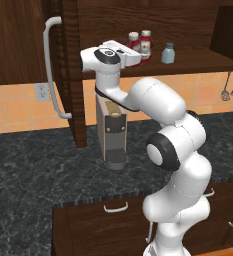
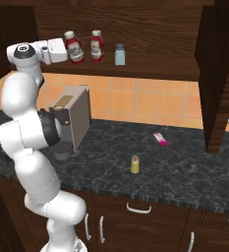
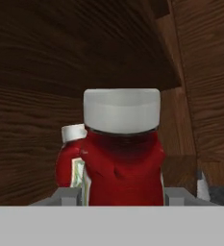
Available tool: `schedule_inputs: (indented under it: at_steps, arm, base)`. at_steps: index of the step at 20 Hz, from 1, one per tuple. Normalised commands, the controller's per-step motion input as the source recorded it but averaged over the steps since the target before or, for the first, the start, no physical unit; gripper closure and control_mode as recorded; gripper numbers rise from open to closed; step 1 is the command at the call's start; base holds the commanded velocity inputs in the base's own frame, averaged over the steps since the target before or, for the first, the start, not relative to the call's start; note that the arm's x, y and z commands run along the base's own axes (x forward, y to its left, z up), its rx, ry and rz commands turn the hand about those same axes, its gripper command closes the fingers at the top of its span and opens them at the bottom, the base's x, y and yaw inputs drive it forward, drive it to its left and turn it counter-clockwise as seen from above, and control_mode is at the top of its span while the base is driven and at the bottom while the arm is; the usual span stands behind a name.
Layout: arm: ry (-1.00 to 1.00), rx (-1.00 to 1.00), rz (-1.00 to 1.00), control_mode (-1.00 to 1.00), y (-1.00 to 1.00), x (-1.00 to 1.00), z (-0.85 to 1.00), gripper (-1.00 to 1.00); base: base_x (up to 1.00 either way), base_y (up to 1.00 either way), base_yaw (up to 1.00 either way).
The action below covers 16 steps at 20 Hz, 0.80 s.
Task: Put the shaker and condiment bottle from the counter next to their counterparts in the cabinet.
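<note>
- The small red ketchup-style condiment bottle with a white cap (image 3: 120, 158) sits between the fingers of the white arm's two-finger gripper (image 2: 72, 51), up at the shelf of the dark brown wooden wall cabinet (image 2: 150, 73); the jaws are clamped on its body below the cap.
- In the right base view it stands just left of its twin, the second red bottle with white cap and label (image 2: 97, 46), and the pale blue-grey shaker with a grey cap (image 2: 119, 54) stands further right on the same shelf.
- In the hand view the twin peeks out just behind the held bottle on the left, near it; whether they touch I cannot tell.
- The bottle looks light and stiff, with smooth sides that could slip; a hold on the wide body, as here, seems safest.
- Its narrow base suggests it may tip if let go while tilted.
- The tiny yellow-green cylindrical shaker with a tan top (image 2: 134, 164) stands upright on the dark speckled counter (image 2: 185, 172), near the front edge and well apart from the arm.
- That shaker is probably very light and easily knocked over; grasp it around the middle.
</note>
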Motion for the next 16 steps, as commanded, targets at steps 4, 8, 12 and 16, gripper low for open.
schedule_inputs:
  at_steps: [4, 8, 12, 16]
  arm:
    - [0.00, 0.01, -0.01, -1.00, 0.00, 0.23, -0.05, 1.00]
    - [0.00, 0.01, -0.01, -1.00, 0.00, 0.27, -0.06, 1.00]
    - [0.00, 0.01, -0.01, -1.00, 0.00, 0.34, -0.05, 1.00]
    - [0.00, 0.02, -0.01, -1.00, 0.00, 0.33, -0.03, 1.00]
  base:
    - [0.00, 0.00, 0.00]
    - [0.00, 0.00, 0.00]
    - [0.00, 0.00, 0.00]
    - [0.00, 0.00, 0.00]
